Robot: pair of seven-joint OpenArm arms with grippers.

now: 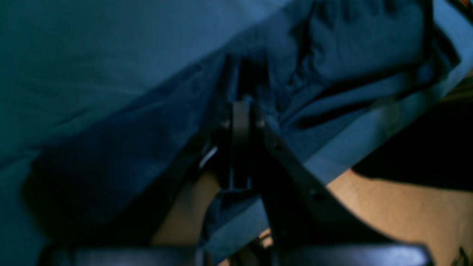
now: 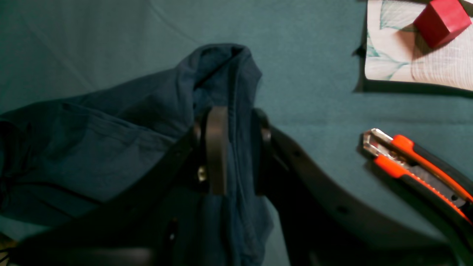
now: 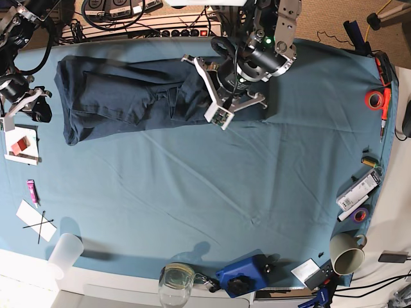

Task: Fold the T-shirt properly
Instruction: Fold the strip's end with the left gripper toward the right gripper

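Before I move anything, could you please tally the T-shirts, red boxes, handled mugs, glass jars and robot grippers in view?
T-shirts: 1, the dark T-shirt
Red boxes: 1, the red box
Handled mugs: 1, the mug
Glass jars: 1, the glass jar
Grippers: 2, the left gripper and right gripper
Total: 6

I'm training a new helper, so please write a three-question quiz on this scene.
1. True or false: the T-shirt lies in a long strip across the tablecloth.
2. Which colour is the small box: red, green or white?
3. Fill in: the utility knife has black and ____ handle parts.

Key: 1 true; 2 red; 3 orange.
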